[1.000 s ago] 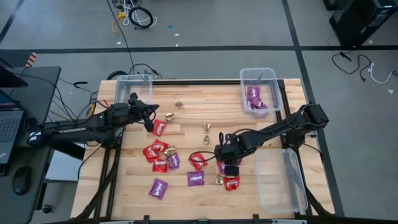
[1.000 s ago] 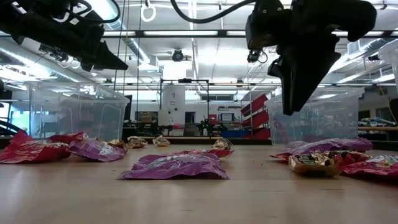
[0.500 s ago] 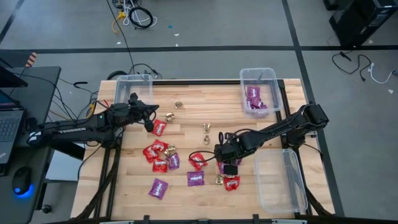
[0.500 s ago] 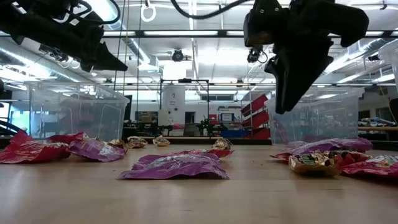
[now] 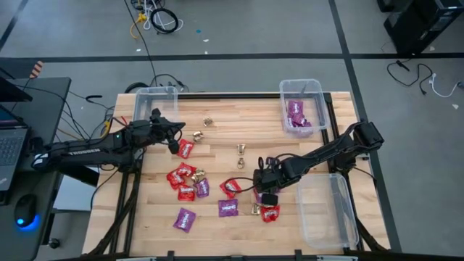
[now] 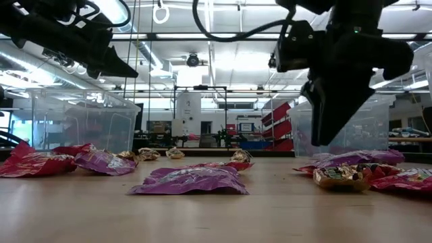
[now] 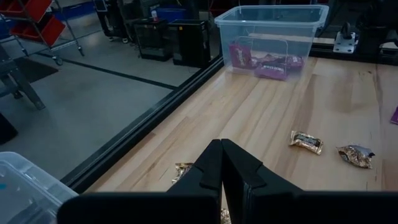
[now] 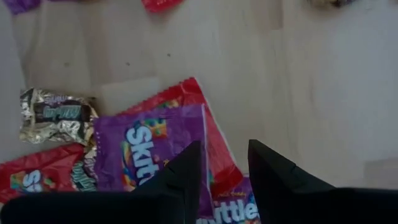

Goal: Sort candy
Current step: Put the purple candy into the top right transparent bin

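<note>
Right gripper (image 8: 224,165), jaws parted, hangs over a purple packet (image 8: 152,155) probably to pinch it for binning; left gripper (image 7: 222,163) closed, empty, parked near far bin (image 7: 273,28).

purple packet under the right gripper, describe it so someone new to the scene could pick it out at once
Find the right gripper over the table's near right part, beside the empty clear bin. Directly below its open fingers is a small pile of candy. The purple packet lies on top, overlapping a red packet, with a gold foil piece beside it.

Grey floor (image 5: 290,29), ceiling strip lights (image 6: 202,36)
</note>
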Motion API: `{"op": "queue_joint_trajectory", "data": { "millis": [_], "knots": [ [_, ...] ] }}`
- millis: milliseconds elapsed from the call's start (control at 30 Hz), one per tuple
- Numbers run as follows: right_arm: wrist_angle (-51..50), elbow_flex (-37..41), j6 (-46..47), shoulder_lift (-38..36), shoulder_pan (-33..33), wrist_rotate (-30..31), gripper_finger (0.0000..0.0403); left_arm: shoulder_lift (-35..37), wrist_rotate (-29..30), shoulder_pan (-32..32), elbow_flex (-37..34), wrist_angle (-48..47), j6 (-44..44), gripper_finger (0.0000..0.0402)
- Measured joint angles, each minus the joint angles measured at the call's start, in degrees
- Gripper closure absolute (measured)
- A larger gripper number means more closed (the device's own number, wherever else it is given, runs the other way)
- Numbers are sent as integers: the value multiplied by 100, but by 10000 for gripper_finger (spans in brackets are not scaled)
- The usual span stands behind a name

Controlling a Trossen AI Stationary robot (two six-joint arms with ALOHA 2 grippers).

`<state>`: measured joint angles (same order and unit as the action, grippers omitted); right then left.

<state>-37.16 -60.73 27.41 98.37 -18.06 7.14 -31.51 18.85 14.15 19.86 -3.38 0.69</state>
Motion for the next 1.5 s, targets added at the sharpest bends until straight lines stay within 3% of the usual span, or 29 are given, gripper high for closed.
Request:
{"op": "queue_joint_trajectory", "data": {
  "millis": [433, 700, 900, 1167, 1500],
  "knots": [
    [599, 584, 2, 0, 2, -473, 286, 1, 4, 0, 0, 2, 109, 393],
    [672, 731, -12, -11, 14, -425, 292, 2, 4, 0, 0, 4, 109, 393],
    [658, 754, -45, -12, 175, -59, 327, 1, 11, 0, 0, 9, 111, 393],
    [667, 757, -421, -11, 439, -29, 393, 0, 11, 0, 0, 9, 111, 393],
    [548, 690, -528, -17, 509, 210, 401, 0, 11, -2, 0, 9, 111, 393]
  ]
}}
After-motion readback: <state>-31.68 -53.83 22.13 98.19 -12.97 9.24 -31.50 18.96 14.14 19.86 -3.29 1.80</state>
